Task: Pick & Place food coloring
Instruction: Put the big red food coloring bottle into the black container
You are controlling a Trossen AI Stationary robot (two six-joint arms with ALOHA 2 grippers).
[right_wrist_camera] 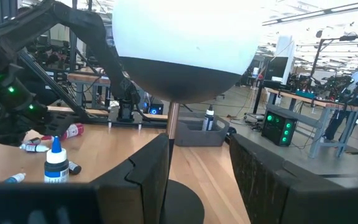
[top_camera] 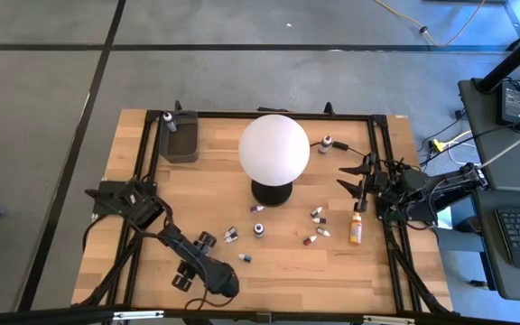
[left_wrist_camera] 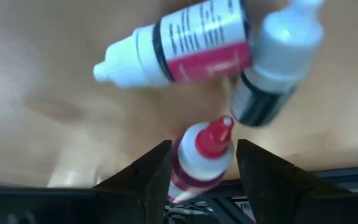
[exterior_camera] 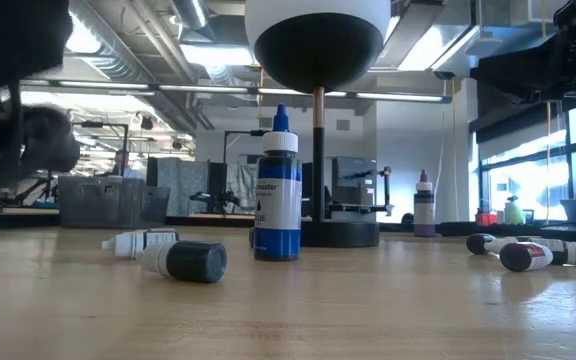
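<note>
Several small food coloring bottles lie scattered on the wooden table point(top_camera: 152, 271) near the lamp, and an orange one point(top_camera: 357, 227) lies at the right. My left gripper point(top_camera: 227, 287) reaches slanting down near the table's front edge. In the left wrist view its open fingers point(left_wrist_camera: 157, 171) stand on either side of a red-capped bottle point(left_wrist_camera: 204, 155). Just beyond lie a red-labelled bottle with a white cap point(left_wrist_camera: 179, 43) and a dark one with a grey cap point(left_wrist_camera: 272, 68). My right gripper point(top_camera: 343, 178) waits open at the right, facing the lamp. My left gripper has its two fingers close along both sides of the red-capped bottle's body point(left_wrist_camera: 188, 177), coming slanting down from the table's left. The cap point(left_wrist_camera: 213, 134) points away from the gripper. Whether the fingers touch the bottle I cannot tell.
A big white globe lamp point(top_camera: 273, 149) stands mid-table on a dark base. A dark grey tray point(top_camera: 179, 140) at the far left holds one bottle point(top_camera: 168, 118). A blue bottle point(exterior_camera: 276, 190) stands upright before the lamp. Black rails point(top_camera: 386, 144) frame the table.
</note>
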